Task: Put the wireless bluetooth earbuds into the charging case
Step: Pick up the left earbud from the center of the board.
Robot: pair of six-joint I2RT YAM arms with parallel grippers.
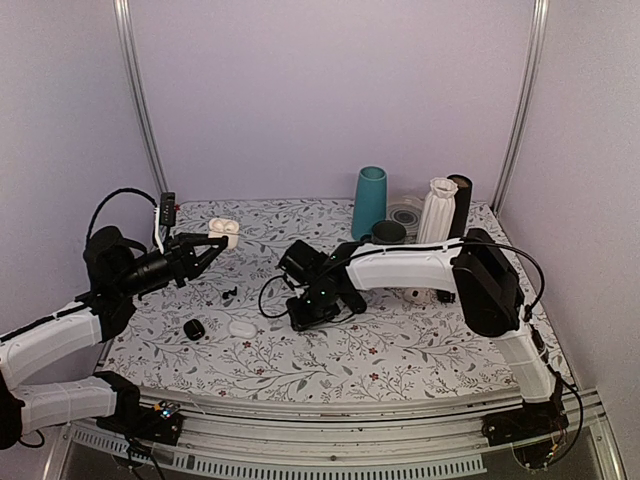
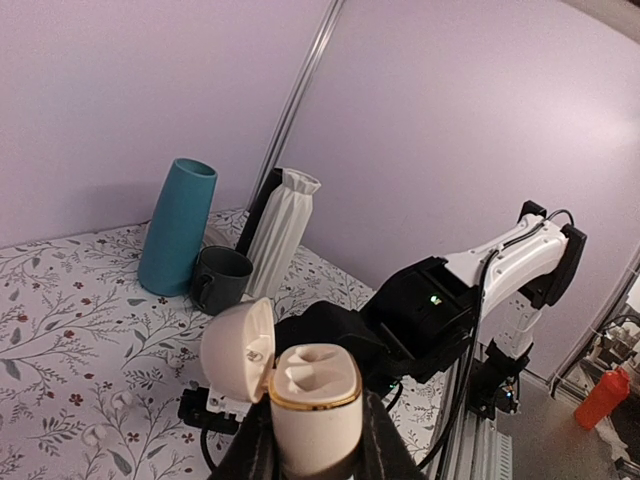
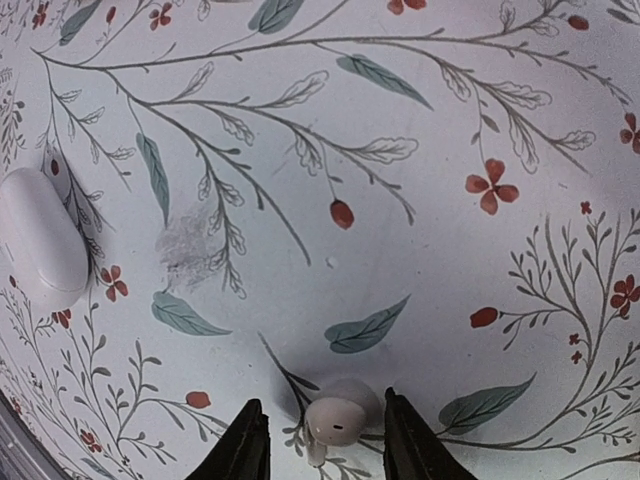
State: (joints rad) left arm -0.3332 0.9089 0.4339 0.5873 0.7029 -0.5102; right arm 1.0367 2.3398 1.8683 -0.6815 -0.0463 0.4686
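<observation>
Left gripper [image 2: 314, 445]: clamped on the lower half of the case [image 2: 316, 408], which is held off the table, upright, over the left side of the table [image 1: 330, 365]. The lid [image 2: 240, 352] is swung open on the hinge. A gold rim and two empty wells are seen in the case body.

Right gripper [image 3: 325, 420]: lowered to the table near the middle, jaws partly apart, straddling a white bud [image 3: 340, 418]. The bud lies on the floral cloth between the fingertips [image 3: 248, 440]; it sits closer to one finger (contact cannot be confirmed). It is not lifted.

Two tiny black buds [image 1: 230, 292] are noted on the cloth between the two grippers, well apart from the held case; detail is too small to read. Nearer the front edge, a black case [image 1: 194, 328] and a white pebble [image 1: 242, 327] lie beside each other. The pebble is also seen at the left edge of the right wrist view.

Back of the table: teal vase [image 1: 369, 202], mug [image 1: 389, 232], white vase [image 1: 436, 210] and black cylinder [image 1: 462, 205], grouped closely.
</observation>
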